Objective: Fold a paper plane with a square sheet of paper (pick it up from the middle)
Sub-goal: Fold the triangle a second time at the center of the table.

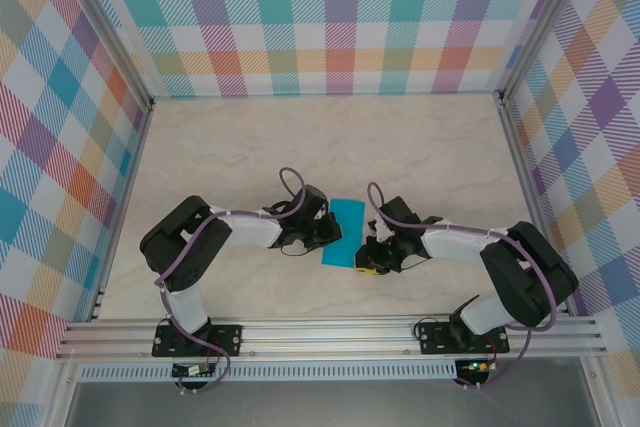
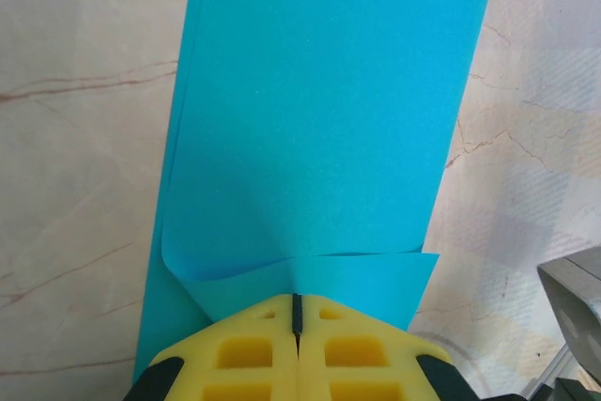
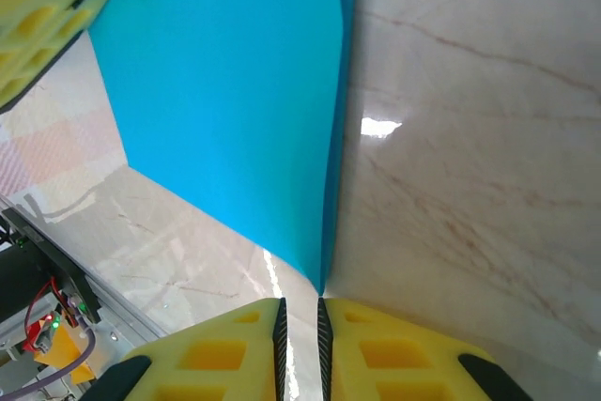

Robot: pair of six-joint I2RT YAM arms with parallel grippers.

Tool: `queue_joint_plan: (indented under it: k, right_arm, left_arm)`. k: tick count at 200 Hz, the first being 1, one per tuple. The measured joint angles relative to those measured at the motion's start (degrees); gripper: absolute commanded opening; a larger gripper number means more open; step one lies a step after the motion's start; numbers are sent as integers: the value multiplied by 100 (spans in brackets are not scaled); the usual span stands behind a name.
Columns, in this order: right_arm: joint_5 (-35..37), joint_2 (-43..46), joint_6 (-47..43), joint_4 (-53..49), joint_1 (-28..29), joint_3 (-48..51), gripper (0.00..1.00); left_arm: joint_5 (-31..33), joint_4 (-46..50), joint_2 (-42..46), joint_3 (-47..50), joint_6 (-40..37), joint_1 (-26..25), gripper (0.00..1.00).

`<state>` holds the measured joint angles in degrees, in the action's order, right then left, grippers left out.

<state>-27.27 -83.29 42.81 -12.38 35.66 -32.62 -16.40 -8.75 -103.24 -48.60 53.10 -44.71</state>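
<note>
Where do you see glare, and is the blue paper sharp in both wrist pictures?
Right wrist view: a small white glare spot on the table, beside the sheet of paper, whose edge is sharp. Left wrist view: the paper is sharp and evenly lit, no glare. Top view: soft, even light, no hard shadows.

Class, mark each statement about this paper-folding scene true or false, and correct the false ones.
1. The sheet of paper is teal-blue. True.
2. The left gripper is shut on the paper's edge. True.
3. The paper is crumpled into a ball. False: it is a smooth, narrow rectangle.
4. The table is plain black. False: it is pale with a marble pattern.
5. From above, the paper lies between the left gripper and the right gripper. True.
</note>
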Motion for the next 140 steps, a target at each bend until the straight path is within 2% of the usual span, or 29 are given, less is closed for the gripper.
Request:
queue_joint_plan:
  k: [39, 104, 140]
  right_arm:
    - [15, 33, 39, -20, 0, -393, 20]
    - [39, -850, 92, 256, -2, -608, 11]
    - [-24, -874, 116, 501, -17, -450, 7]
  left_arm:
    - [0, 0, 0, 0, 0, 0, 3]
    - [-2, -2, 0, -2, -7, 0, 4]
    - [-13, 17, 7, -9, -138, 0, 11]
